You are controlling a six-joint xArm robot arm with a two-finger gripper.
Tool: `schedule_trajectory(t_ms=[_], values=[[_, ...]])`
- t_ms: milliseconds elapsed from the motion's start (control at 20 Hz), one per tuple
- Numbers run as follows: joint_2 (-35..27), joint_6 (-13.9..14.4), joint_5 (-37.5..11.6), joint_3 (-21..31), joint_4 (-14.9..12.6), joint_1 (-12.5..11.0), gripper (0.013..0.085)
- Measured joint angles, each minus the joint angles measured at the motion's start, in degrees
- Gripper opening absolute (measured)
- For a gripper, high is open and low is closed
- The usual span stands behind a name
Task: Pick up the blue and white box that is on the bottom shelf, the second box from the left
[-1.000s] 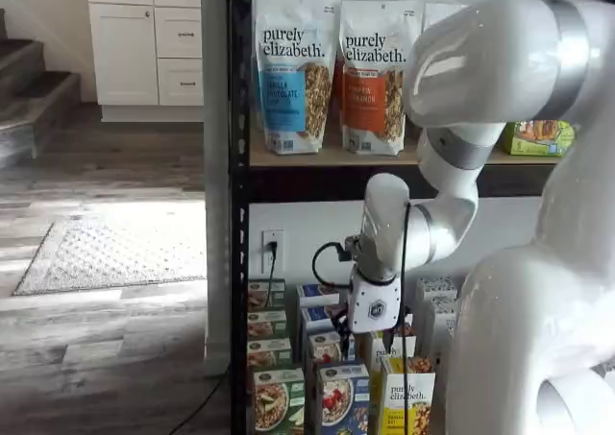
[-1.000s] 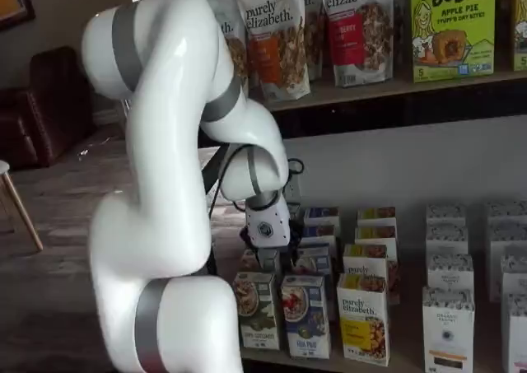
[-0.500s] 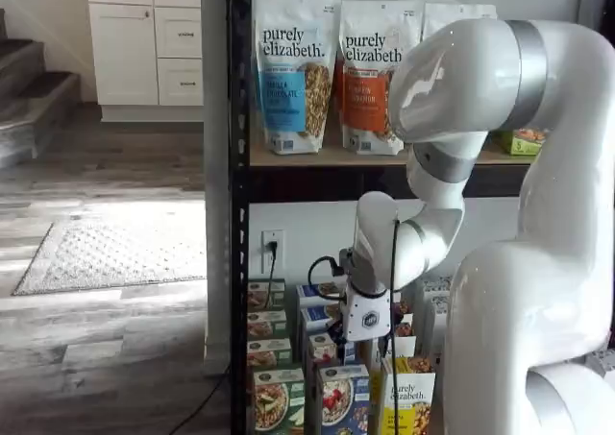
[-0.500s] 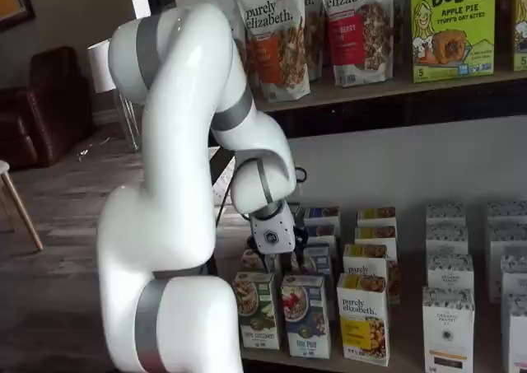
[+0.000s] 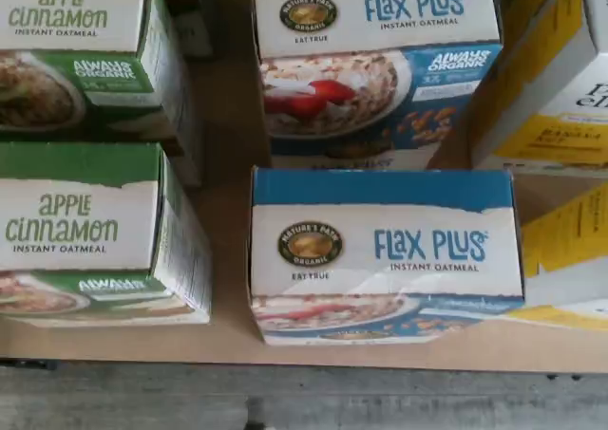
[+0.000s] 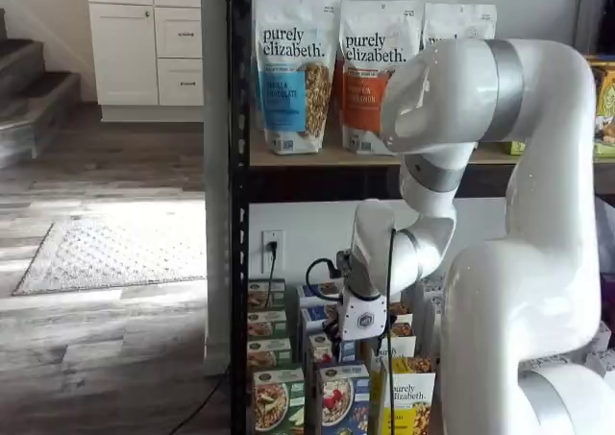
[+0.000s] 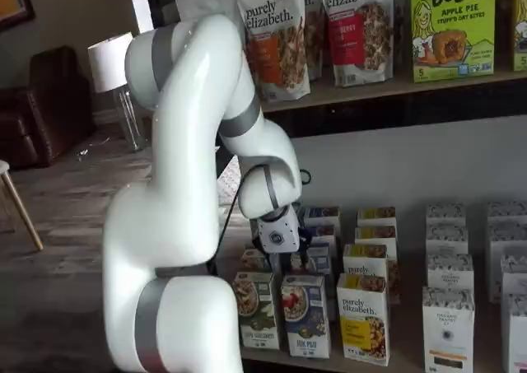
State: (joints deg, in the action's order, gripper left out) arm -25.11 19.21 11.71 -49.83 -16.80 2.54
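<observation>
The blue and white box reads "Flax Plus" and stands at the front edge of the bottom shelf, with a second like it behind. In both shelf views it is the front blue carton, between a green carton and a yellow carton. My gripper hangs just above the blue row, a little behind the front box, touching nothing. Its fingers stand open and hold nothing. The wrist view looks down on the box tops and shows no fingers.
Green "Apple Cinnamon" cartons stand close to one side of the blue box, yellow cartons on the other. White cartons fill the shelf's right part. Granola bags sit on the wooden tier above. The black rack post is at the left.
The arm has shifted a little, and the gripper has sunk a little and come forward over the blue row. The boxes have not moved.
</observation>
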Motion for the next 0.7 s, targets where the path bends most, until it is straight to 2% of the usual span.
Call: schedule_trajectory(t_ms=[350, 700], values=[[-4.62, -0.4, -1.88, -3.62, 0.8, 0.37, 0.085], [-8.59, 2.06, -2.71, -7.06, -1.65, 0.39, 0.085]])
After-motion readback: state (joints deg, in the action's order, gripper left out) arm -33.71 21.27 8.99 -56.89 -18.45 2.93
